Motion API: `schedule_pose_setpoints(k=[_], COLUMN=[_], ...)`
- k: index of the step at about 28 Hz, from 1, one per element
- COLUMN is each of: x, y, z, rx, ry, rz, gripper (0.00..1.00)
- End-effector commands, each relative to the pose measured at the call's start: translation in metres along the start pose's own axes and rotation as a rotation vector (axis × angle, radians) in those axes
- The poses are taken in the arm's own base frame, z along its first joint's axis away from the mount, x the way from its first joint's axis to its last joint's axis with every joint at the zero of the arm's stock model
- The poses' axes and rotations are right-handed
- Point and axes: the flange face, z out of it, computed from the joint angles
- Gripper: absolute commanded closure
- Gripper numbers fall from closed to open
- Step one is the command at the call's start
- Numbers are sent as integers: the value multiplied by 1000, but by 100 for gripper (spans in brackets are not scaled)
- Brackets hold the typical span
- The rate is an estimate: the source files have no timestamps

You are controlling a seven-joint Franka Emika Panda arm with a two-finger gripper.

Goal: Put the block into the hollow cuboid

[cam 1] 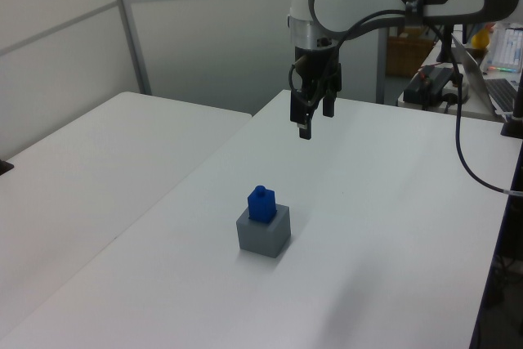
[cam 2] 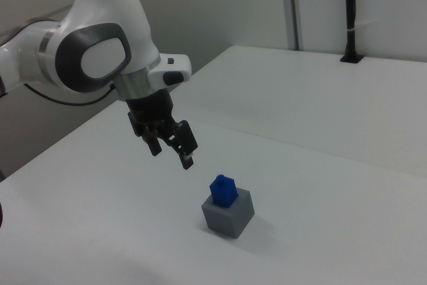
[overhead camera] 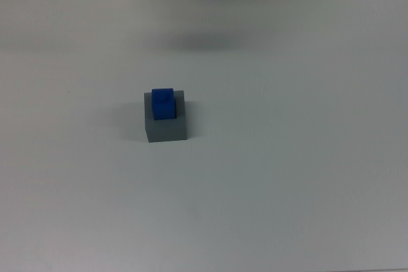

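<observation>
The block [cam 1: 261, 203] stands upright in the recess of the hollow cuboid [cam 1: 264, 230], its lower part sunk in the square opening and its upper part rising above the grey rim; in the top view it sits toward the far edge of the recess rather than dead centre. The cuboid rests alone on the white desk [cam 1: 384, 226], well away from any edge. The claw [cam 1: 310, 117] hangs in the air well apart from both, up and beyond them in the left view, fingers spread and holding nothing. Judging from this, the step in hand is the approach to the block. To do it well, the arm should travel down and toward the block, to come over it, with the fingers left apart, so nothing can knock the block askew or nudge the cuboid across the desk.
</observation>
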Motion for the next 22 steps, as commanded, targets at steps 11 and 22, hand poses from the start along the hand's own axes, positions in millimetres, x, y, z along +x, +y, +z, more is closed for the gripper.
schedule_pose_setpoints(k=[11, 22], x=[21, 21], y=[-1, -1], z=[10, 10], rx=[20, 19], ry=[15, 12], rz=[27, 27], gripper=[0, 0])
